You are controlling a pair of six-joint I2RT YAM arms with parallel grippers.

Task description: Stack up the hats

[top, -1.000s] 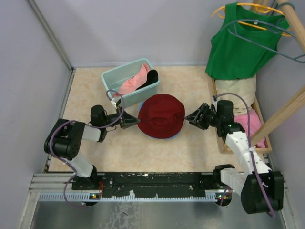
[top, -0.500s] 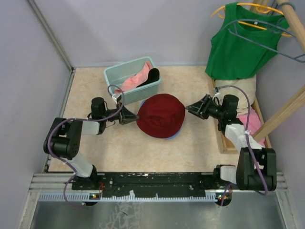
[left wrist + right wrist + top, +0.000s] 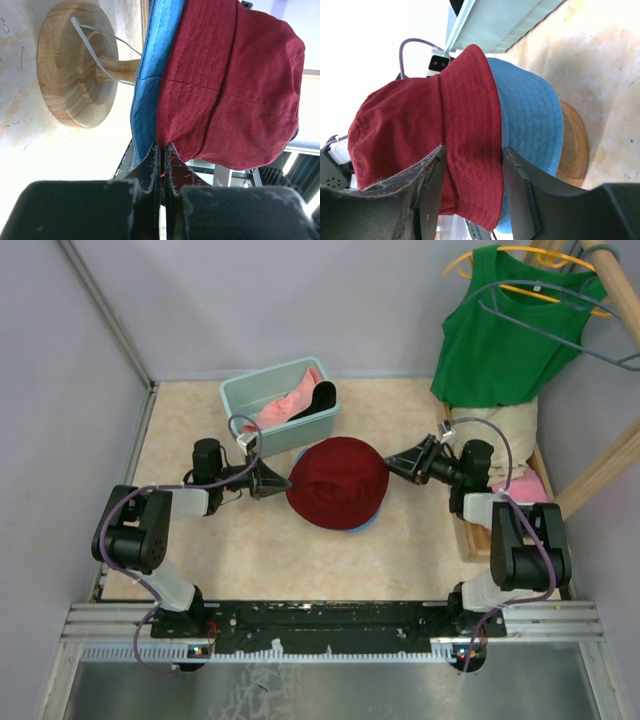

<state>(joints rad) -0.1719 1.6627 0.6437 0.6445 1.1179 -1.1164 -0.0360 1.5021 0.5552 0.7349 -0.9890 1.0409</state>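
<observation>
Closing, the right claw is about to grip the red hat, jaws half spread astride its brim. The left claw stays shut at the opposite brim. Red sits on the blue hat, mid-tabletop; that pair looks stacked.

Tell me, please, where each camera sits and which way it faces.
Top external: above and behind the left arm and right arm, both in view, looking down on table, red hat and basket.
Left wrist: on the left arm, looking along shut left fingers pinching the red hat's brim; blue hat and stand beyond.
Right wrist: on the right arm, facing back across; open right fingers straddle that brim.
Shared: both wrist views show both hats and stand.
</observation>
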